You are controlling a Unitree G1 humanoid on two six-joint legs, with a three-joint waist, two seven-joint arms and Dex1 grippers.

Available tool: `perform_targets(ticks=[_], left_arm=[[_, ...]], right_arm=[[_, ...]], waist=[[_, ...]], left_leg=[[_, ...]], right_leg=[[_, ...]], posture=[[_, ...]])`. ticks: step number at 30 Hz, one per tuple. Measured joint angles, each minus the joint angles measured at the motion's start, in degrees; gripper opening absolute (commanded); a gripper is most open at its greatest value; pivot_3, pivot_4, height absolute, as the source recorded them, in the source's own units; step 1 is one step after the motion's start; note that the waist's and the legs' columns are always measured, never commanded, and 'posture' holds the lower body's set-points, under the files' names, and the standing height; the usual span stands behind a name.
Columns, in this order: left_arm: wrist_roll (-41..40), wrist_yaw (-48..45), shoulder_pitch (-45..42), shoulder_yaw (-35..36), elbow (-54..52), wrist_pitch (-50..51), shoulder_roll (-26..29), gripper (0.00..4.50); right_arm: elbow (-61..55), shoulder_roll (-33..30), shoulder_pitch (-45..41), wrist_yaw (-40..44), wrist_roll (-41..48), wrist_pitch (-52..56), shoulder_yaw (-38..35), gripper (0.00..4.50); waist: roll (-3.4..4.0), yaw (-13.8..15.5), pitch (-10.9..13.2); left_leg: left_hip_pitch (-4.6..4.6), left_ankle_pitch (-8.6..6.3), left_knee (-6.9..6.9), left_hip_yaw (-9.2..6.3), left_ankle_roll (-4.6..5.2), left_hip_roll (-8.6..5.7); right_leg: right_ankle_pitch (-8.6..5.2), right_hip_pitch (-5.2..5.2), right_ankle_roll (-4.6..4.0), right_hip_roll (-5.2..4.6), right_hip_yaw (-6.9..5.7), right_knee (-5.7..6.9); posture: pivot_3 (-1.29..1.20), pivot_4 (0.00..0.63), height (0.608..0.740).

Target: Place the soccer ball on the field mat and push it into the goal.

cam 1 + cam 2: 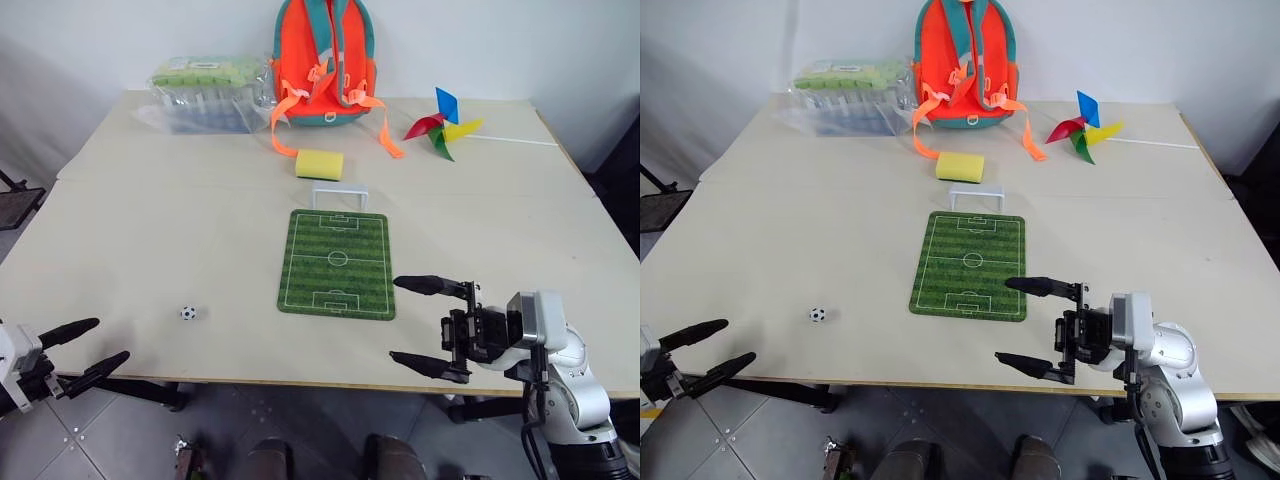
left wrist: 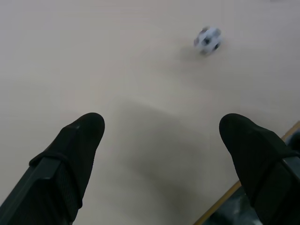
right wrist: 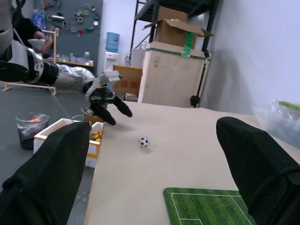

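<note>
Your soccer ball [image 1: 188,313] sits on bare table, well left of the field mat [image 1: 337,264], not on it. Left gripper [image 1: 88,349] is spread wide, empty, near the ball; right gripper [image 1: 432,325] too, beside the mat. Pinch off-center and that tiny ball squirts away, maybe off the table edge.

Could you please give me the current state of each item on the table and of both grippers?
soccer ball: on bare table, off the mat
field mat: flat, nothing on it
goal: upright at mat's far end
backpack: upright
left gripper: open, holding nothing
right gripper: open, holding nothing
</note>
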Motion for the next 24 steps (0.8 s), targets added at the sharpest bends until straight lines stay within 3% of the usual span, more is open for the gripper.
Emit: perform_targets(ticks=[4, 11, 16, 24], left_arm=[[-2.1, 1.6, -1.3, -2.6, -10.0, 6.2, -1.6, 4.48], [3.6, 5.0, -7.9, -9.5, -7.2, 5.3, -4.2, 4.48], [6.0, 5.7, -10.0, -11.5, -4.1, 3.7, -5.8, 3.31], [8.4, 7.0, -14.6, -13.6, 0.6, 1.9, -7.5, 0.89]], right_arm=[[5.1, 0.0, 0.8, 2.9, -1.7, -3.6, -0.6, 4.5], [8.2, 0.4, 1.3, 4.7, -3.7, -7.4, -0.6, 4.5], [8.0, 0.4, 1.8, 3.8, -4.2, -7.5, -0.7, 4.5], [4.2, 0.4, 3.6, -0.6, -4.7, -6.5, -0.7, 4.5]], waist=[[0.02, 0.2, 0.0], [0.02, -0.5, 0.0], [0.02, -0.5, 0.0], [0.0, -0.3, 0.0]], left_leg=[[0.05, 0.0, 0.01, 0.07, 0.0, -0.01], [0.11, 0.0, 0.0, 0.28, -0.01, 0.01], [0.12, 0.0, 0.01, 0.33, -0.01, 0.03], [0.13, 0.0, 0.07, 0.36, 0.0, 0.02]], right_leg=[[0.0, 0.0, 0.0, 0.0, 0.07, 0.02], [0.01, -0.11, -0.01, 0.06, 0.26, 0.07], [0.01, -0.13, 0.0, 0.07, 0.31, 0.08], [0.02, -0.13, 0.0, 0.06, 0.36, 0.13]], posture=[[0.0, 0.15, 0.74], [0.0, 0.15, 0.74], [0.0, 0.15, 0.74], [0.0, 0.15, 0.74]])
